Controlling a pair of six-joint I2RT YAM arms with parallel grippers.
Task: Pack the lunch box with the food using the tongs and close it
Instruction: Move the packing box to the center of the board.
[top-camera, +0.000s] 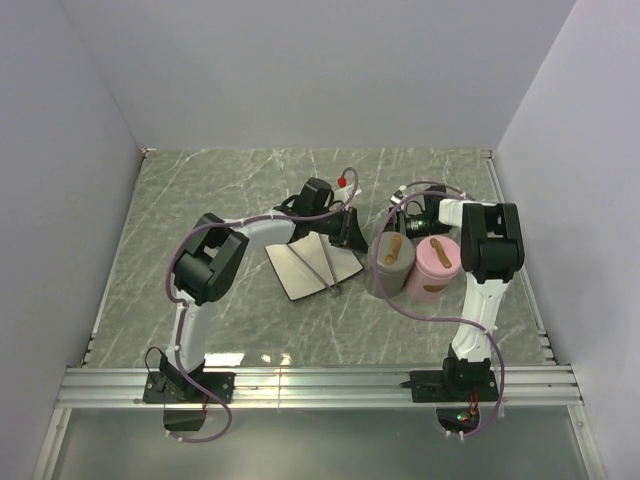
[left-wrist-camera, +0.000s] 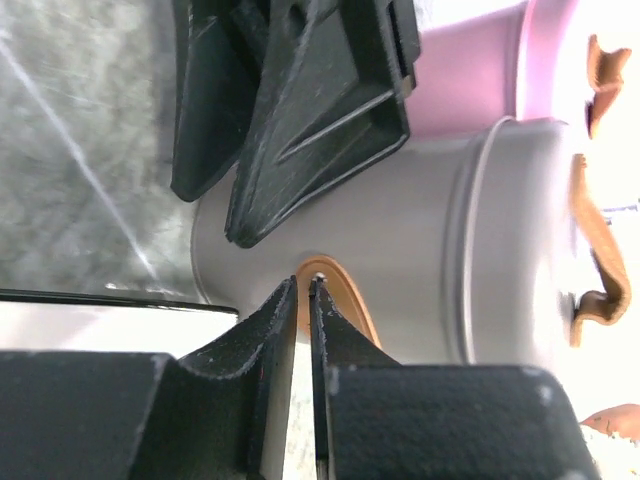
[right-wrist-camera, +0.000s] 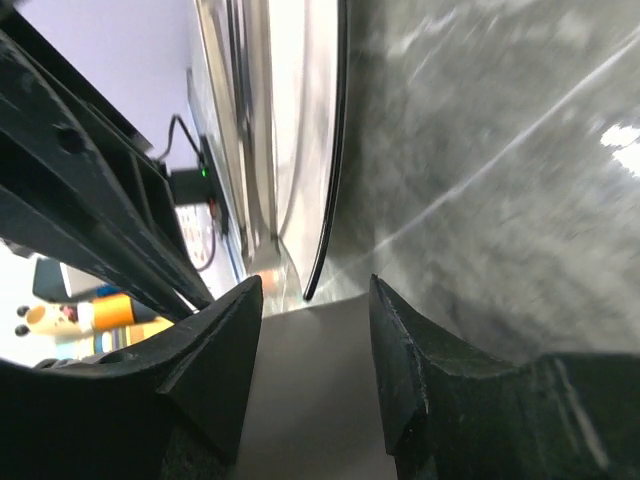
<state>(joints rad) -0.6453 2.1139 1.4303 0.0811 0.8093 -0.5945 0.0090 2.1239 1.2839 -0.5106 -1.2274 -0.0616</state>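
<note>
Grey marbled tabletop (top-camera: 200, 200) lies under both arms. On my left gripper (left-wrist-camera: 304, 286) the fingers are pinched to a thin slit, and I cannot tell if anything sits in it. It hangs just beside the grey canister (left-wrist-camera: 450, 250), next to the pink canister (left-wrist-camera: 470, 80). My right gripper (right-wrist-camera: 315, 292) gapes, empty. The tongs (top-camera: 323, 263) lie on the white tray (top-camera: 290, 271).
</note>
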